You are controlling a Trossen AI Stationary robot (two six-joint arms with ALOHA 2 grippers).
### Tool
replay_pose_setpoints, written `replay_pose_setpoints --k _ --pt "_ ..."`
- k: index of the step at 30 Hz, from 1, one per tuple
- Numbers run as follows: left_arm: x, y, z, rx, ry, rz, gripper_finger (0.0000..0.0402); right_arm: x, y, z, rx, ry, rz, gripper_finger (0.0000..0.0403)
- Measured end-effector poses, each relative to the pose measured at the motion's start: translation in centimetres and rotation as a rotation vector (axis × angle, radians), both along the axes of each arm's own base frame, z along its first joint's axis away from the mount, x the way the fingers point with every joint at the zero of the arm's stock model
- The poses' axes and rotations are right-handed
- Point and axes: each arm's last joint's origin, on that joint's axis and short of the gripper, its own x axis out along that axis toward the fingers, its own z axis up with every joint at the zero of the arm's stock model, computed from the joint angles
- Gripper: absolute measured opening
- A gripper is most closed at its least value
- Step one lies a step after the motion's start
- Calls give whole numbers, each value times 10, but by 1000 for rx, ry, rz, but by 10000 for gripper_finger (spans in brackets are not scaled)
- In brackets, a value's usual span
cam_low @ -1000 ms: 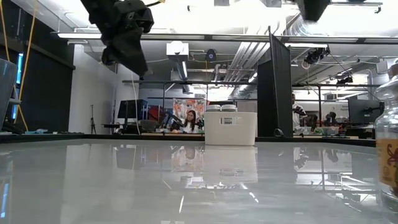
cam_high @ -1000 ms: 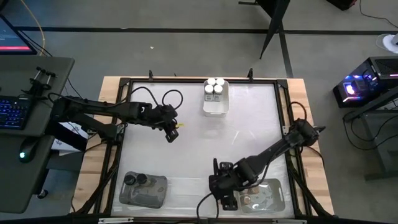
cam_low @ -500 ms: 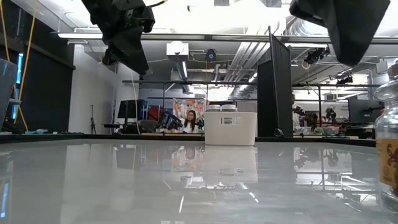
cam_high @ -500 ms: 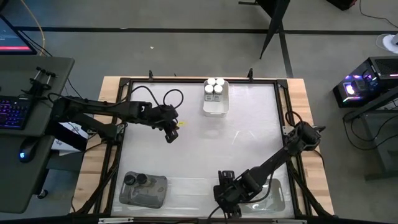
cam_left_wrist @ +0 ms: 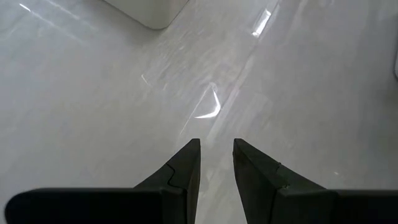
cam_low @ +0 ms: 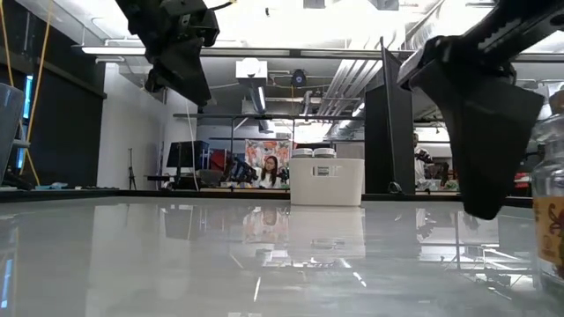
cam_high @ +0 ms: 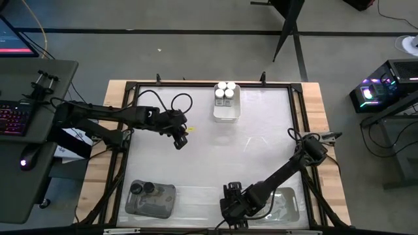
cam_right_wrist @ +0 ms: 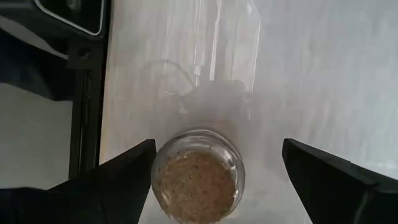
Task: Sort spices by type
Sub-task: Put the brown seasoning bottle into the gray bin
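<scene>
In the right wrist view a small glass jar with a brown top (cam_right_wrist: 199,179) stands upright on the white table, close to the black frame at the near edge. My right gripper (cam_right_wrist: 217,144) hangs over it, open wide. One finger stands on either side of the jar, and neither touches it. In the high view this gripper (cam_high: 232,210) hides the jar. In the low view a glass jar (cam_low: 552,202) shows beside its dark finger (cam_low: 483,167). My left gripper (cam_high: 179,141) waits above the table's left middle with a narrow gap between its fingers (cam_left_wrist: 217,163) and nothing in it.
A white tray (cam_high: 226,112) at the far middle holds several white-topped jars (cam_high: 225,89). A clear tray (cam_high: 163,203) at the near left holds black-topped jars (cam_high: 142,188). Another clear tray (cam_high: 287,202) lies at the near right. A black frame (cam_high: 121,163) rims the table.
My right gripper has come down toward the table and moved toward the near edge, to stand over the brown-topped jar. Its fingers have stayed wide apart.
</scene>
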Motion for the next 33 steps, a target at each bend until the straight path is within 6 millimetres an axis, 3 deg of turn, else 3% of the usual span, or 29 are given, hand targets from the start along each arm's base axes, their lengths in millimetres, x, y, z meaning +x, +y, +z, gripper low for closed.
replay_pose_setpoints --k 5,13,17,21,25,29,33 --pt "0 0 0 0 0 0 84 0 0 -2 4 8 -26 303" --pt "0 0 0 0 0 0 84 -1 1 1 22 52 -21 194" --pt "0 0 0 1 -1 1 84 -2 -5 22 -50 110 58 187" --pt "1 1 1 3 -9 5 84 -5 -28 59 -163 114 104 187" --pt "2 4 2 3 -34 17 84 -21 -65 96 -240 156 -18 187" --pt "5 8 4 4 -67 32 84 -49 -94 128 -228 108 -234 187" --pt "5 11 5 4 -80 46 84 -91 -90 124 -167 167 -338 187"
